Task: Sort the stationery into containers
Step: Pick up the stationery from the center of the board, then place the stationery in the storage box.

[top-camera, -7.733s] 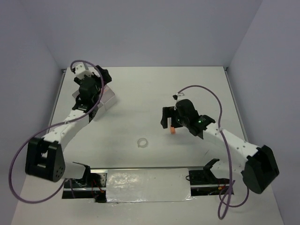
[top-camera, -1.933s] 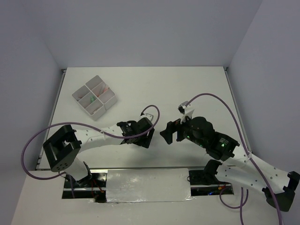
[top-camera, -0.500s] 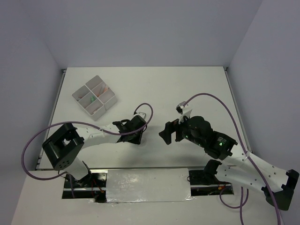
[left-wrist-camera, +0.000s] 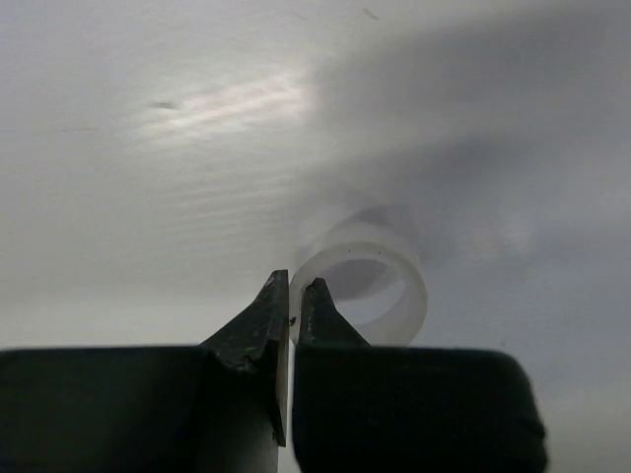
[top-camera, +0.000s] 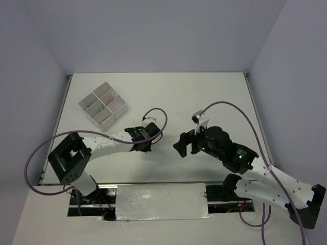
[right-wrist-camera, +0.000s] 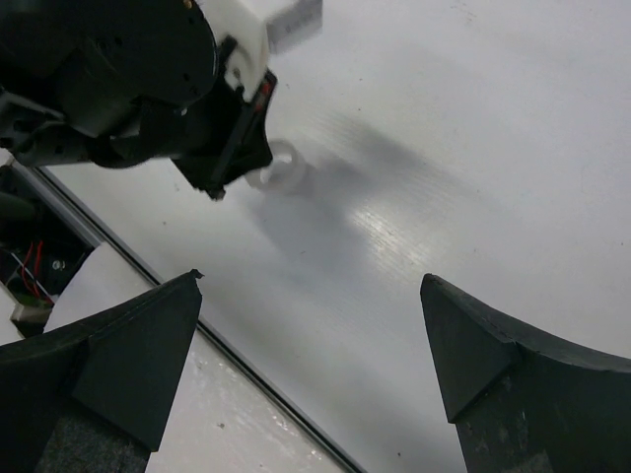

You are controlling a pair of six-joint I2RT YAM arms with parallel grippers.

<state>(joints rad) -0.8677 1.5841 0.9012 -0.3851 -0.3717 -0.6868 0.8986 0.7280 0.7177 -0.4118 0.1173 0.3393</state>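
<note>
My left gripper (left-wrist-camera: pixel 293 288) is shut on the wall of the clear tape ring (left-wrist-camera: pixel 373 286), one finger inside the ring and one outside. The right wrist view also shows the tape ring (right-wrist-camera: pixel 284 168) at the tip of the left arm, just above the white table. From above, the left gripper (top-camera: pixel 144 146) sits at the table's middle and hides the ring. The right gripper (top-camera: pixel 179 145) hangs open beside it, a short way to the right, holding nothing. The white containers (top-camera: pixel 102 105) stand at the far left with pink, green and orange items in them.
A shiny foil strip (top-camera: pixel 161 201) and a slot with wires run along the near edge between the arm bases. In the right wrist view that table edge (right-wrist-camera: pixel 246 345) passes just under the open fingers. Grey walls close in three sides.
The left gripper has come down from over the white containers and shut on the tape ring. The right arm has moved a little up and sideways.
</note>
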